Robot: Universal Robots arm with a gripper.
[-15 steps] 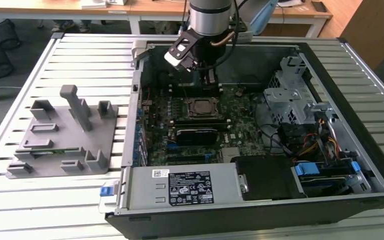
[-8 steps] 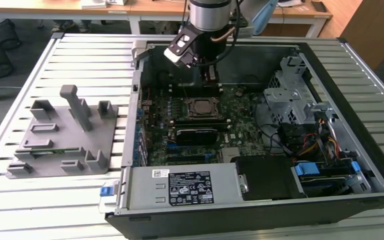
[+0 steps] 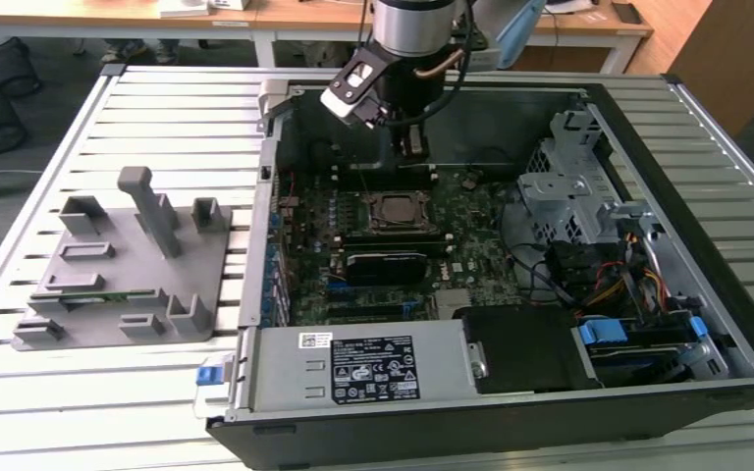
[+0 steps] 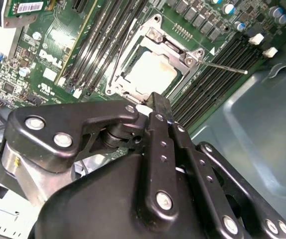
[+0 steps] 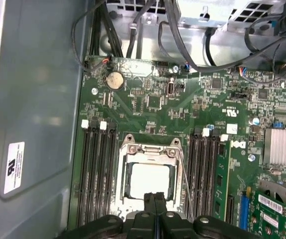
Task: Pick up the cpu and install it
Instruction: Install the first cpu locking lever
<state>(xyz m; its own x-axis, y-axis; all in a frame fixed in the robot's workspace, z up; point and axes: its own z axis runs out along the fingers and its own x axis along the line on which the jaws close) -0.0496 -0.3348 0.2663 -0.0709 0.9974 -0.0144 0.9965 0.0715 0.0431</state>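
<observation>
The cpu [image 3: 395, 211] [image 4: 150, 74] [image 5: 151, 181], a flat square with a pale silver top, lies inside the metal-framed socket [image 5: 128, 149] on the green motherboard of the open computer case. My gripper [image 3: 412, 147] [image 4: 159, 107] [image 5: 155, 199] hangs just above the board, at the socket's edge beyond the cpu in the exterior view. Its two black fingers are pressed together with nothing between them. A thin wire lever [image 4: 227, 68] sticks out beside the socket.
Black memory slots [image 5: 95, 174] flank the socket on both sides. A grey fixture [image 3: 129, 265] with upright blocks stands on the slatted table at the exterior view's left. The power supply [image 3: 357, 368], a drive cage [image 3: 573, 186] and cables [image 3: 613, 285] fill the case.
</observation>
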